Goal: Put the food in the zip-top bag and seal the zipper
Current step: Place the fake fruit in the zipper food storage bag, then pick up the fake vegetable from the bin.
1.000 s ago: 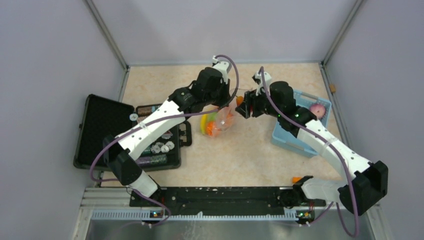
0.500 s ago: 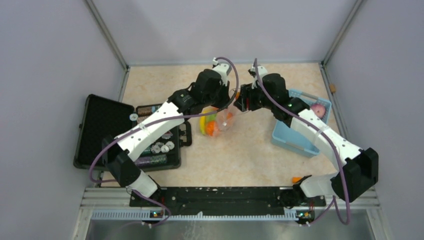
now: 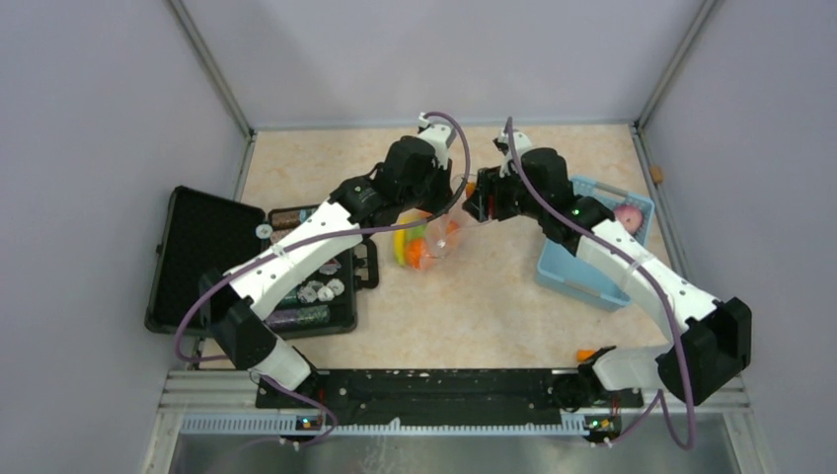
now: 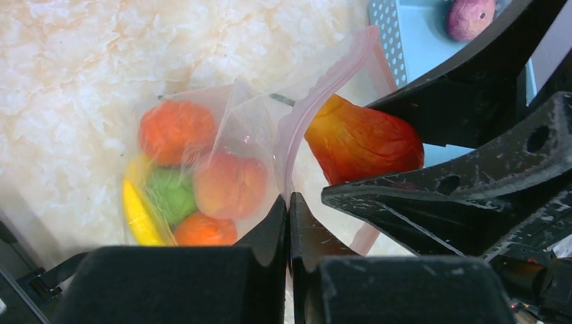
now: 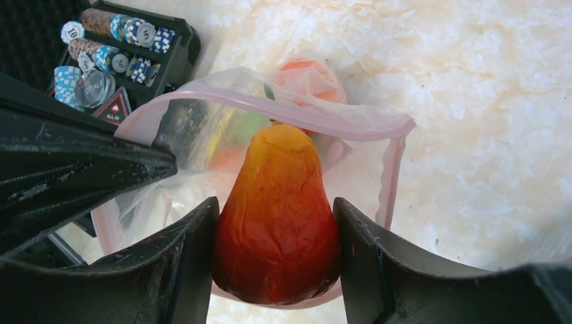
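The clear zip-top bag (image 3: 434,239) hangs at mid-table with its mouth open. My left gripper (image 4: 289,199) is shut on the bag's rim beside the pinkish-red zipper strip (image 5: 303,108) and holds it up. Inside the bag lie an orange (image 4: 177,128), a pink peach (image 4: 229,182), a green apple (image 4: 168,196), a yellow banana (image 4: 138,216) and another orange piece (image 4: 202,229). My right gripper (image 5: 273,202) holds a red-orange pear-shaped fruit (image 5: 276,216), its tip over the bag's mouth. The two grippers (image 3: 464,202) nearly touch. I cannot see the slider.
A light-blue basket (image 3: 582,267) at the right holds a pink-purple fruit (image 3: 626,217). An open black case (image 3: 207,257) with round tokens (image 5: 108,61) lies at the left. A small orange piece (image 3: 586,354) lies by the right arm's base.
My right gripper has carried the red-orange fruit slightly left at the bag's mouth. My left gripper has kept holding the bag's rim in place.
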### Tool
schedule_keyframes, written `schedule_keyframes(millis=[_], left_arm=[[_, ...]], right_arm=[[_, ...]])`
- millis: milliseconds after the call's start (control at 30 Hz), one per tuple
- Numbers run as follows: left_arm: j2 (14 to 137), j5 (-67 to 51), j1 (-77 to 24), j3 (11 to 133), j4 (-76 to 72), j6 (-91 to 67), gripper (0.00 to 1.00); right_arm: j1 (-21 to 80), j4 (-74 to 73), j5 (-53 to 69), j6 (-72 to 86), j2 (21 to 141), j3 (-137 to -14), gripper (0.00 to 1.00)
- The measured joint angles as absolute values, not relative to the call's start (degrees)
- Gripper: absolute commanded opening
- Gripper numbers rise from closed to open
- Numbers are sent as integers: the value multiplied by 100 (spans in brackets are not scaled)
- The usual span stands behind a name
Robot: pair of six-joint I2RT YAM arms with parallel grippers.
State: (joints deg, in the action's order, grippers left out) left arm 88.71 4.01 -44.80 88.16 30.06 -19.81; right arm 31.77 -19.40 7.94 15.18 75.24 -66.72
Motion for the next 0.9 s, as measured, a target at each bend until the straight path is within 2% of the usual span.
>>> schedule_keyframes(millis=[100, 200, 633, 900], left_arm=[[8866, 392, -4480, 8816, 3000, -1984, 0], [8851, 360, -4480, 8816, 2978, -1984, 0], [8836, 213, -4480, 8818, 2939, -1984, 0], [8814, 222, -4480, 8906, 3009, -1916, 0]], right_arm=[[3177, -1942, 740, 1529, 7365, -6571, 67], [3179, -1925, 676, 1559, 7238, -6560, 70], [3179, -1824, 484, 1610, 7002, -6370, 71], [3177, -1540, -478, 1752, 5826, -5913, 71]])
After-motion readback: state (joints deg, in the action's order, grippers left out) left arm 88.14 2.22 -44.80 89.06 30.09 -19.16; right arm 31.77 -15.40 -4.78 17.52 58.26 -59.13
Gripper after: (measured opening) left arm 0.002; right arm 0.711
